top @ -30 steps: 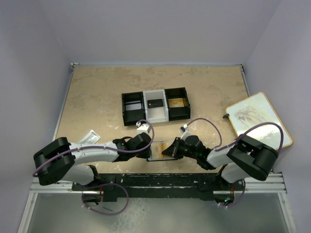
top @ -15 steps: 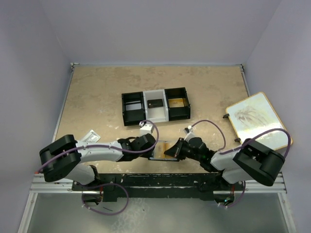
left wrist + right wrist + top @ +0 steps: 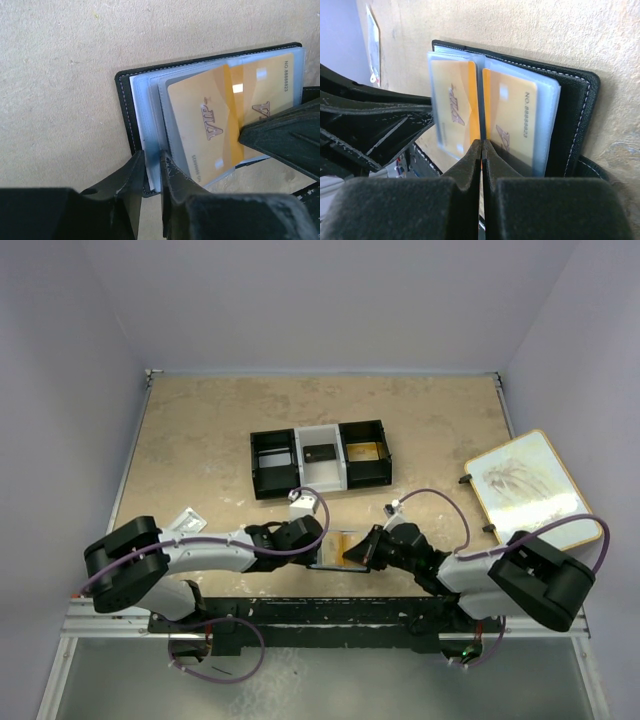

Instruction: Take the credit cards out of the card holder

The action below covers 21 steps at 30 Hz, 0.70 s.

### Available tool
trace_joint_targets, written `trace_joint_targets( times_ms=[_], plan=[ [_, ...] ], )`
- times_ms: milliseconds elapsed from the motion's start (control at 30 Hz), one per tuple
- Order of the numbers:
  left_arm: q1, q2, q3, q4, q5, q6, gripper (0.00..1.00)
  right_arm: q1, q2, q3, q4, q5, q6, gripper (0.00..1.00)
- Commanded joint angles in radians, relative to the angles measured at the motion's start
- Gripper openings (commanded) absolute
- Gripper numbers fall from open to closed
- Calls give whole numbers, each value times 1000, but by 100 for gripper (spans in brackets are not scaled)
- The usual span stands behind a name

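Note:
The card holder (image 3: pixel 330 552) lies open near the table's front edge, black with clear sleeves (image 3: pixel 150 115). My left gripper (image 3: pixel 310 546) is shut on its left cover and sleeve edges (image 3: pixel 152 167). A gold credit card (image 3: pixel 210 127) marked VIP lies partly in a sleeve. In the right wrist view the card holder (image 3: pixel 575 115) shows two gold cards, one (image 3: pixel 451 112) on the left and one (image 3: pixel 512 112) on the right. My right gripper (image 3: pixel 481 145) is shut on a thin gold card edge at the middle fold. It also shows in the top view (image 3: pixel 360 552).
A black-and-white three-compartment tray (image 3: pixel 300 478) stands mid-table, with a dark card (image 3: pixel 320 453) in the middle part and a gold card (image 3: pixel 365 450) in the right part. A white packet (image 3: pixel 185 521) lies at the left. A framed board (image 3: pixel 530 485) lies at the right.
Both grippers have shifted slightly right and toward the front edge with the card holder. More gold card shows between them now.

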Motion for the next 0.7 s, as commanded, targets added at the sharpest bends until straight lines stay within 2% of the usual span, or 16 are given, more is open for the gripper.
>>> trace_joint_targets(
  times_ms=[0,167,367,567,667],
  plan=[
    [-9,-30,9,-89,-13,-13,19,-3,29,-3,31,21,11,0],
    [-9,-78,46,-103,-30,-24,24,-3,33,5,28,11,6,11],
    [-9,-133,41,-96,-69,-45,24,-3,-7,-11,-5,32,16,15],
    [-10,-127,14,86,70,-16,24,-3,-22,-12,-9,31,15,19],
    [-11,-87,22,112,117,-7,18,-3,-19,-11,-7,29,18,20]
  ],
)
